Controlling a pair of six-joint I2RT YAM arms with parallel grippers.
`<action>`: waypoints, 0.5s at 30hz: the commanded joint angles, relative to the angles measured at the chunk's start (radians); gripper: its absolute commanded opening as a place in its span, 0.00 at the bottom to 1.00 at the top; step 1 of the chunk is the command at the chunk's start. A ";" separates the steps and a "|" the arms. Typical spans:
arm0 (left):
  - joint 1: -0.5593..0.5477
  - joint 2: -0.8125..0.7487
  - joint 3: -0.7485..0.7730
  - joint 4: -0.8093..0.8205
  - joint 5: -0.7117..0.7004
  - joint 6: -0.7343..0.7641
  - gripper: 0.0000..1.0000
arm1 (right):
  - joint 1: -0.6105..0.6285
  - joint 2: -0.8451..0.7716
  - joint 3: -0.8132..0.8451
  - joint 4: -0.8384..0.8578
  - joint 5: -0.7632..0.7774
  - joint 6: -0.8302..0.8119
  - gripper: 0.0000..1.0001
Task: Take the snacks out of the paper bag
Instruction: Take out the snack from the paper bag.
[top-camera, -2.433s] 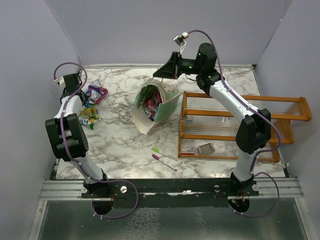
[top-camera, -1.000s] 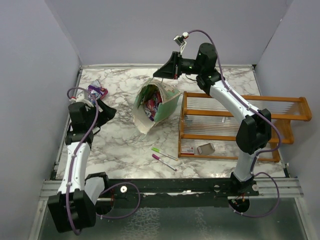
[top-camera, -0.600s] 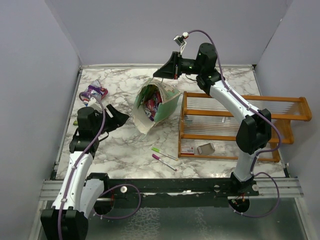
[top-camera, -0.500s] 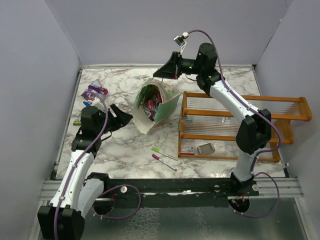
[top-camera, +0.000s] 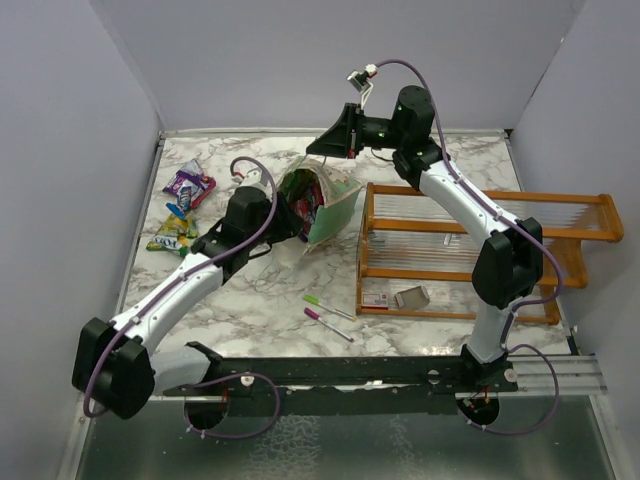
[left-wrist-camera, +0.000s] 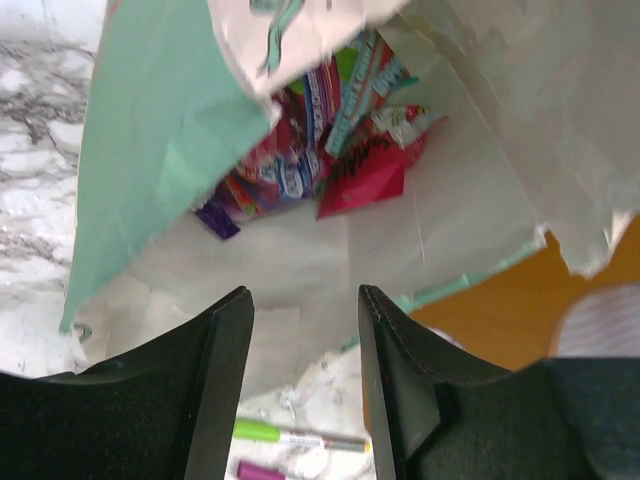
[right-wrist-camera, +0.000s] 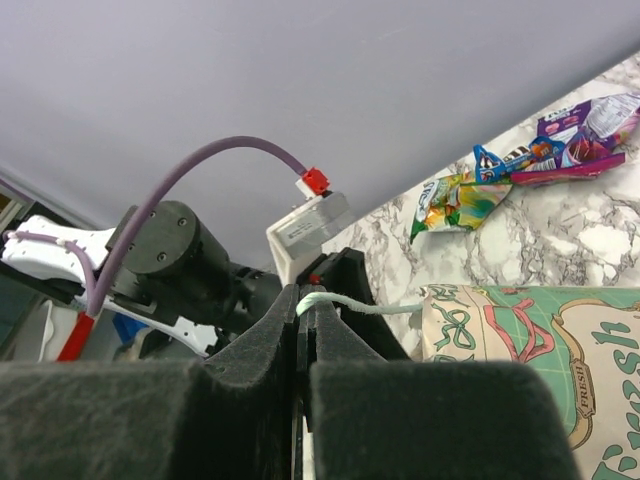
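The paper bag (top-camera: 338, 205) leans open toward the left at mid-table. My right gripper (top-camera: 320, 150) holds it up, shut on its string handle (right-wrist-camera: 345, 301); the jaws (right-wrist-camera: 305, 297) pinch the string. Several snacks (left-wrist-camera: 330, 150) lie deep inside the bag (left-wrist-camera: 150, 150), red, purple and blue. My left gripper (left-wrist-camera: 303, 292) hovers at the bag's mouth (top-camera: 285, 228), open, with nothing between its fingers. More snacks lie on the table at the far left: a purple and blue pile (top-camera: 188, 185) and a yellow-green packet (top-camera: 172, 238), also in the right wrist view (right-wrist-camera: 455, 200).
An orange wooden rack (top-camera: 470, 250) stands right of the bag, with a small box (top-camera: 410, 296) on its lower shelf. A green pen (top-camera: 325, 306) and a pink pen (top-camera: 328, 325) lie in front of the bag, and show below my left fingers (left-wrist-camera: 290, 435).
My left arm swung right from the snack pile at the left edge to the bag's mouth, its jaws opening on the way. The right arm and the bag stayed put.
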 joint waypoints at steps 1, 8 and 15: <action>-0.057 0.090 0.076 0.072 -0.185 -0.020 0.49 | 0.000 -0.056 0.008 0.031 0.010 0.011 0.01; -0.084 0.233 0.103 0.129 -0.337 -0.101 0.53 | 0.000 -0.059 0.004 0.039 0.011 0.016 0.01; -0.086 0.395 0.224 0.073 -0.405 -0.154 0.57 | 0.000 -0.055 0.003 0.039 0.010 0.015 0.01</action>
